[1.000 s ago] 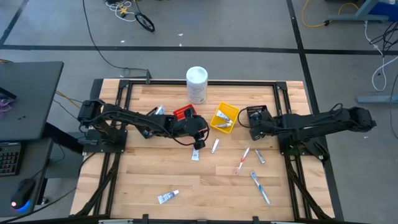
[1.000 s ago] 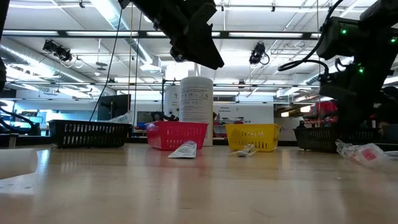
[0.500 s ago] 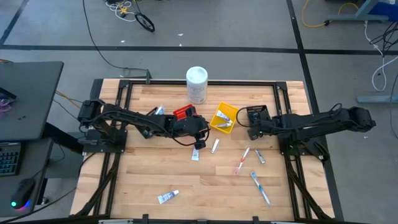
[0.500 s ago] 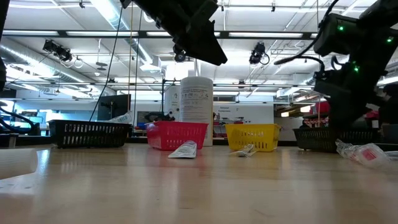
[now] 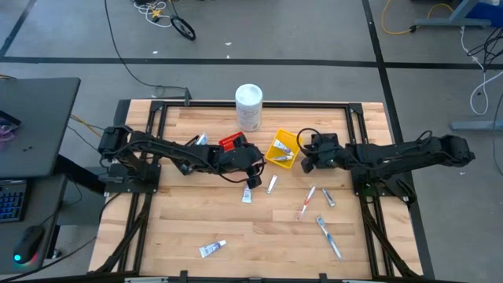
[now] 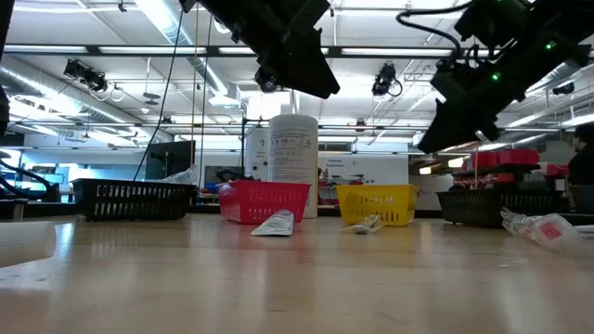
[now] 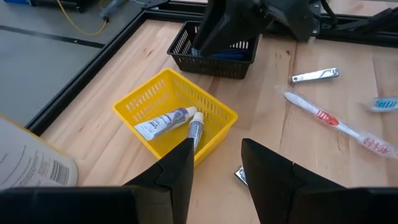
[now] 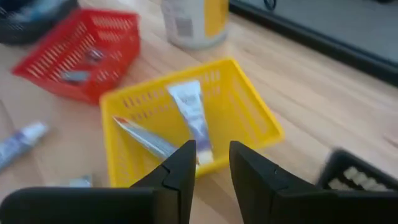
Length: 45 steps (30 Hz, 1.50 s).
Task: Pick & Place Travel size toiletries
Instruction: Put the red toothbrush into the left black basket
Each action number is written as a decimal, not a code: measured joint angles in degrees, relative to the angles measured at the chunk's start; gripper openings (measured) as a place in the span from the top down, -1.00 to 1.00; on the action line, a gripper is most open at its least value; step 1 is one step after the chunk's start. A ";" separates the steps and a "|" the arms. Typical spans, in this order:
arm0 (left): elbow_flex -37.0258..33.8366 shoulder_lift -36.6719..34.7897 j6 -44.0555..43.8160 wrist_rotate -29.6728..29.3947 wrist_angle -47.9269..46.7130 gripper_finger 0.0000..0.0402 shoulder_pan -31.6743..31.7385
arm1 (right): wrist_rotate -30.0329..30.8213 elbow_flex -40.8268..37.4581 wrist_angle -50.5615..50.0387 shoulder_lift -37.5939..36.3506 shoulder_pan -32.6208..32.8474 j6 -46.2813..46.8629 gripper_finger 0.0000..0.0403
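Observation:
The toiletries lie scattered on the wooden table: a toothpaste tube [image 5: 247, 195], a small silvery nail clipper, a red/white toothbrush [image 5: 306, 202], a blue/white toothbrush [image 5: 329, 238] and another toothpaste tube [image 5: 212, 249] near the front. Two tubes [image 7: 168, 122] lie in the yellow bin [image 5: 277, 143]. My left gripper [image 5: 251, 171] hovers open and empty between the red bin [image 5: 231, 142] and the yellow bin. My right gripper [image 5: 304, 162] hangs open and empty at the yellow bin's right side, above the table.
A tall white canister [image 5: 248, 107] stands behind the bins. The black bin [image 7: 219, 51] holds dark blue items and sits under my right arm. A nail clipper [image 7: 315, 76] lies beside the toothbrush. A second black basket [image 6: 135, 198] shows far left in the low view.
My right gripper has moved toward the table's left, from over the black bin to the yellow bin's right side, and now covers most of the black bin in the high view. The toiletries on the table have stayed where they were.

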 joint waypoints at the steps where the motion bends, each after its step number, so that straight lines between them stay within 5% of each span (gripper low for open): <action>1: 0.00 0.00 -0.08 0.18 0.00 0.29 -0.01 | 0.00 0.00 1.14 0.00 0.00 -0.87 0.47; 14: 0.00 0.00 -11.17 6.32 -0.52 0.29 -1.49 | 0.04 -0.32 2.33 0.02 0.00 -4.21 0.47; 23: 0.00 0.00 -19.06 6.19 -1.59 0.29 -4.20 | 9.23 -3.95 8.98 0.04 -1.01 -17.92 0.47; 32: 0.00 0.00 -30.67 -2.33 -12.12 0.29 -7.59 | 10.04 -4.61 21.66 0.04 -5.35 -22.34 0.47; 45: 0.00 0.00 -33.46 -3.05 -13.69 0.29 -8.81 | 9.83 -4.61 24.08 0.04 -7.37 -21.02 0.47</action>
